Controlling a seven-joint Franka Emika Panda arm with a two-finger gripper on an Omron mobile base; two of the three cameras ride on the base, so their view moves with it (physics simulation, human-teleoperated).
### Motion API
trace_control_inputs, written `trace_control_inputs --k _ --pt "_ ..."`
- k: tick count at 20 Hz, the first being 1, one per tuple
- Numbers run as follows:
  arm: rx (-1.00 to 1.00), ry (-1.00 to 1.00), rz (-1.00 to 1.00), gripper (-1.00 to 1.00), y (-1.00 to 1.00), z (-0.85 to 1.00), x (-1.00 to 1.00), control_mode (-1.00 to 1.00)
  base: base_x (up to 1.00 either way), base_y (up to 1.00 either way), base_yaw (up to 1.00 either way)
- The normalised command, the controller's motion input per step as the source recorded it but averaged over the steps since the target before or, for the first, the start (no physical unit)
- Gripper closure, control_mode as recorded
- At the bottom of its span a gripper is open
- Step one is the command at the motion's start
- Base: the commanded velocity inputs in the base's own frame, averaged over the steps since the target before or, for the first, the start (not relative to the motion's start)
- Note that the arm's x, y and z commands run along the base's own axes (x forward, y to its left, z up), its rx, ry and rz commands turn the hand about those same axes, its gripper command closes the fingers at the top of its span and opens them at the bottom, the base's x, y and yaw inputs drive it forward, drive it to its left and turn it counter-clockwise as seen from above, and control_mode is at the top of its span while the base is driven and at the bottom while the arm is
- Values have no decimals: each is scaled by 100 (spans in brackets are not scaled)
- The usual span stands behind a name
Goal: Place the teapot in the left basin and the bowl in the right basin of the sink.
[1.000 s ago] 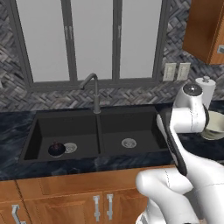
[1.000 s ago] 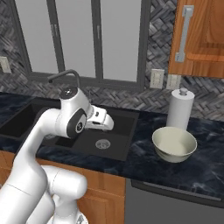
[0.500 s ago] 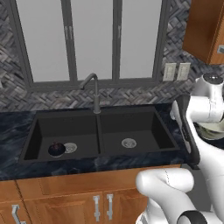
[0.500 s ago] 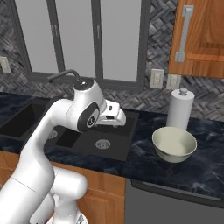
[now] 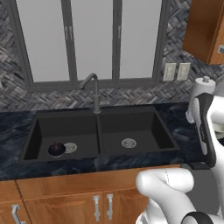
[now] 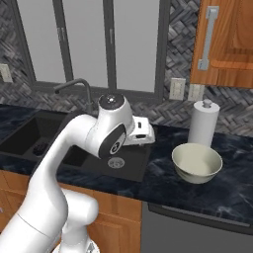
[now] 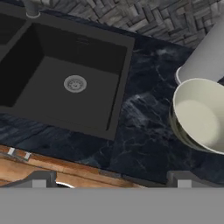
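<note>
Left base view: the teapot [image 5: 56, 149] sits low in the left basin [image 5: 65, 131] at lower left of frame, just beside the silver drain, so that half of the task looks finished; the right basin [image 5: 131, 129] holds nothing but its drain. The arm's white links fill the right edge, in front of the paper towel roll [image 5: 202, 87]. Right base view: the gripper [image 6: 150, 134] is at frame centre, above the counter [image 6: 163, 178] at the right rim of the sink [image 6: 29, 133]; the bowl [image 6: 196, 162] rests on the counter at centre right, just in front of the roll, well apart from the hand. Hand view: the bowl is at the right edge, the right basin at upper left; the fingertips at the bottom edge stand wide apart with nothing between them, hand released. Against the frames a second back, the arm has swung from over the sink toward the bowl; teapot and bowl are unmoved. Judgement: approach to the bowl, grasp not yet begun.
</note>
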Motion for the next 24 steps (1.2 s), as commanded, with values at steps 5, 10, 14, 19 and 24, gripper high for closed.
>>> trace_control_inputs --k 5,10,14,19,24 --pt "-8 0 6 -100 -12 1 -23 -100 0 0 0" --pt "-12 0 0 -100 -20 2 -9 -100 0 0 0" --pt "-13 0 3 -100 -22 0 -7 -100 0 0 0" --pt "-11 0 2 -100 -22 0 -5 -100 0 0 0" --pt "-3 0 3 -100 -20 -1 0 -100 0 0 0"
